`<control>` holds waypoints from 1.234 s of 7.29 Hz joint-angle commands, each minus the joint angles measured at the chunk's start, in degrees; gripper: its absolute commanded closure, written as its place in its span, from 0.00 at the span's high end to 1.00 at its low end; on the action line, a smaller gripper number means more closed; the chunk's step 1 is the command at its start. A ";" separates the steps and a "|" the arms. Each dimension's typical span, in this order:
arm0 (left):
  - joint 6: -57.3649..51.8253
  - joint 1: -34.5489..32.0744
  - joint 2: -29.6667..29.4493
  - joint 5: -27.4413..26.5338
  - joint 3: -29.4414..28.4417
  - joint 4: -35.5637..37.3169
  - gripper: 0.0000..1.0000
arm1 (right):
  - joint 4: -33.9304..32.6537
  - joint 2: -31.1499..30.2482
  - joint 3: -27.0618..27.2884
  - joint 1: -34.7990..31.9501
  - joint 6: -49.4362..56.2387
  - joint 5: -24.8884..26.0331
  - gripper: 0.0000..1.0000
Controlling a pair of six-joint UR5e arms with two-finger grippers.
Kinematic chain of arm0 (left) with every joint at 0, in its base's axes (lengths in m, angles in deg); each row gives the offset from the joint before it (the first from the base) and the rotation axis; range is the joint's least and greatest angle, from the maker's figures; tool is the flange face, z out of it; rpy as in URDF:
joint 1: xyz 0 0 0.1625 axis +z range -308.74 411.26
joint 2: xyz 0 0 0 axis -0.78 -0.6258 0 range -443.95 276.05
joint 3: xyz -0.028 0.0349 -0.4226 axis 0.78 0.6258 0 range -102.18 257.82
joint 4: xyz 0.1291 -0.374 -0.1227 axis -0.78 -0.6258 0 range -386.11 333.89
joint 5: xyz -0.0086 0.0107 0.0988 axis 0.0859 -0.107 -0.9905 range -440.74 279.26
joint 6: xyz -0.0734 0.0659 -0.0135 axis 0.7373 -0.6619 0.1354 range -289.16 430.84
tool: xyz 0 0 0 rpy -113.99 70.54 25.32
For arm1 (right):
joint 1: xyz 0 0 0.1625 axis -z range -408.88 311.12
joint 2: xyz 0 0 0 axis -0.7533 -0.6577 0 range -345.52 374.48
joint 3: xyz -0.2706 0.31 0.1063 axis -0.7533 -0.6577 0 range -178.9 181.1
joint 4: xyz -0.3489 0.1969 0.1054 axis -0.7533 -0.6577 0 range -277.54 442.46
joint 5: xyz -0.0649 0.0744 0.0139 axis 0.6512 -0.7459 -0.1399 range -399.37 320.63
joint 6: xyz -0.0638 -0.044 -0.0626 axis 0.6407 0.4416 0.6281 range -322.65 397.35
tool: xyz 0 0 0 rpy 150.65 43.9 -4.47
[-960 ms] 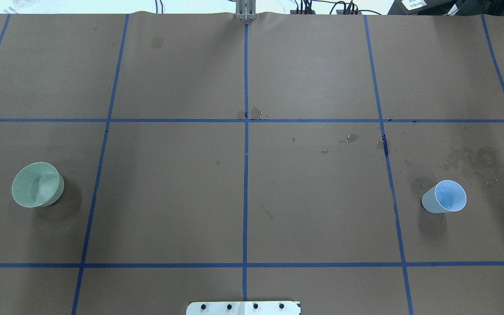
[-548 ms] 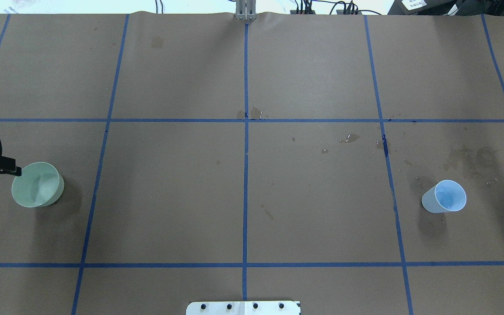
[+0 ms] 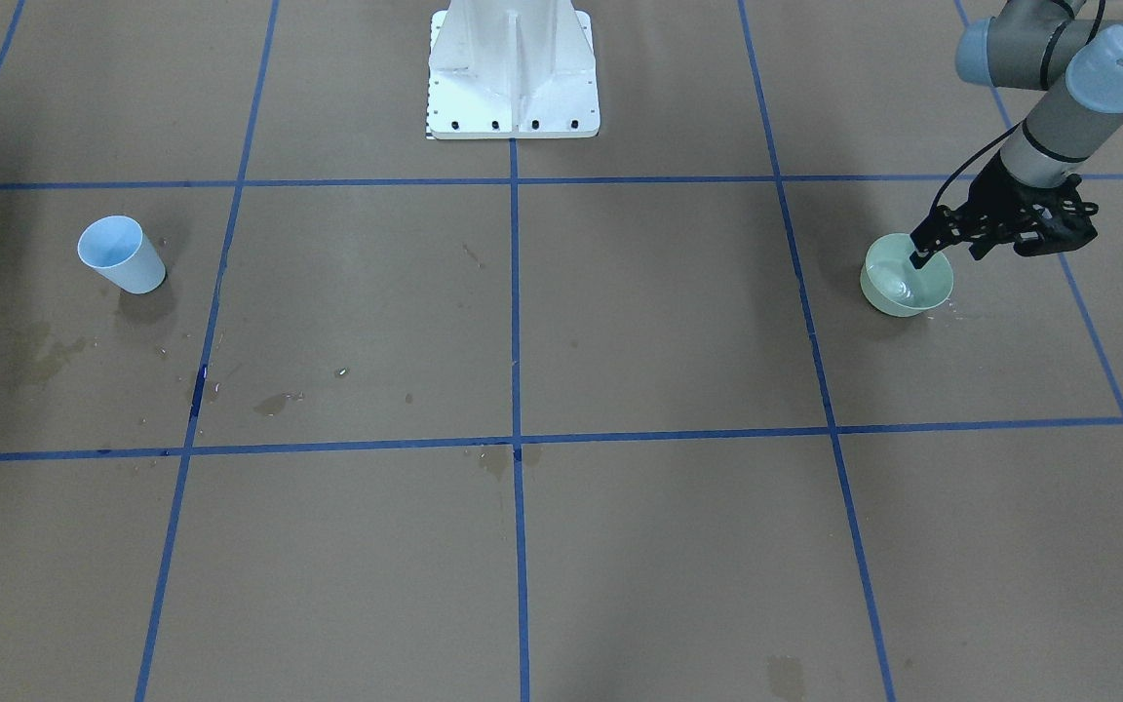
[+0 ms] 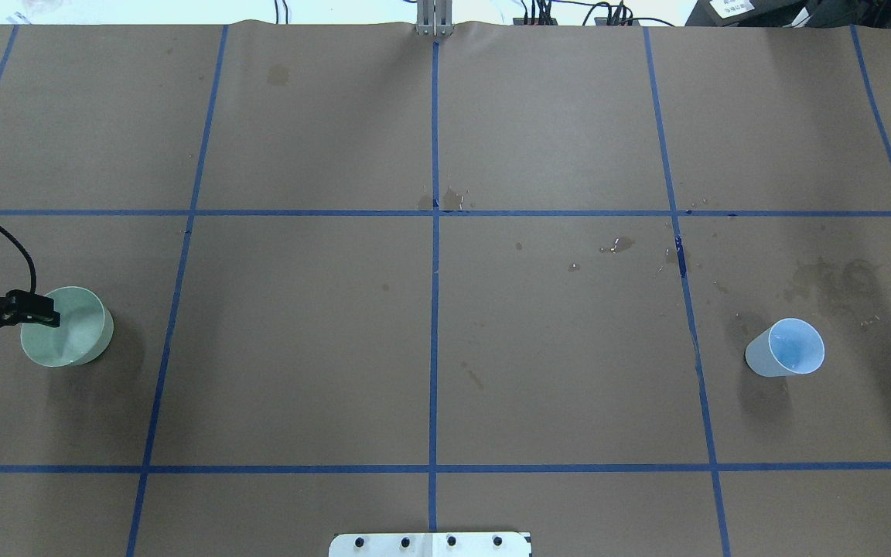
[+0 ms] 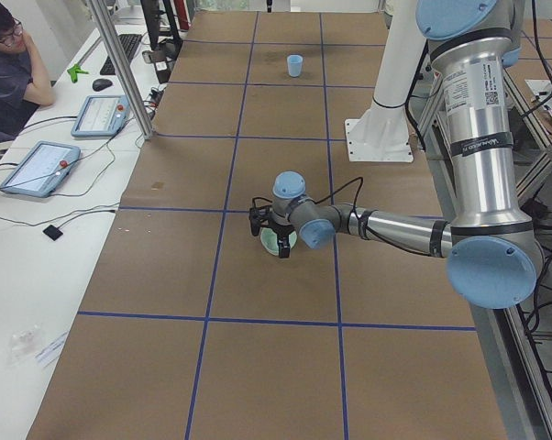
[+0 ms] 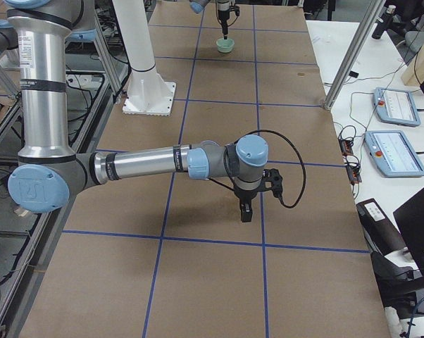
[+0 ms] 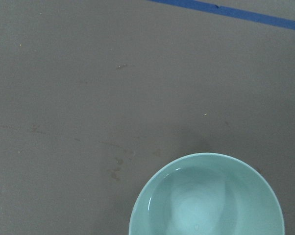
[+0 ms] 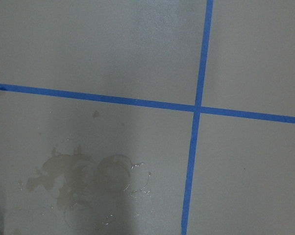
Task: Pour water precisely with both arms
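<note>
We see the left gripper (image 3: 924,255) poised over the rim of the green bowl (image 3: 907,283) at the right of the front view, its jaws apart. The bowl is empty. The right gripper (image 6: 245,212) appears only from the side; its jaws are open.
</note>
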 commanded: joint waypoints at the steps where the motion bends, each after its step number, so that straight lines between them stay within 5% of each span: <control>1: -0.18 0.64 -1.13 -0.04 -2.01 -0.01 0.99 | 0.07 0.08 0.13 -0.02 -0.03 -0.14 1.00; 5: -0.45 0.73 -0.96 -0.04 -2.45 -0.01 0.53 | 0.07 0.17 0.13 -0.02 -0.03 -0.06 1.00; 7: -0.54 0.73 -0.52 -0.04 -2.45 -0.89 0.11 | 0.07 0.17 0.13 -0.02 -0.03 -0.06 1.00; 8: -0.71 0.73 -0.43 0.05 -2.37 -0.89 0.00 | 0.07 0.17 0.13 0.07 -0.03 0.03 1.00; 9: -0.80 0.56 -0.34 0.66 -1.84 -0.89 0.00 | 0.07 0.17 0.04 0.07 -0.03 0.03 1.00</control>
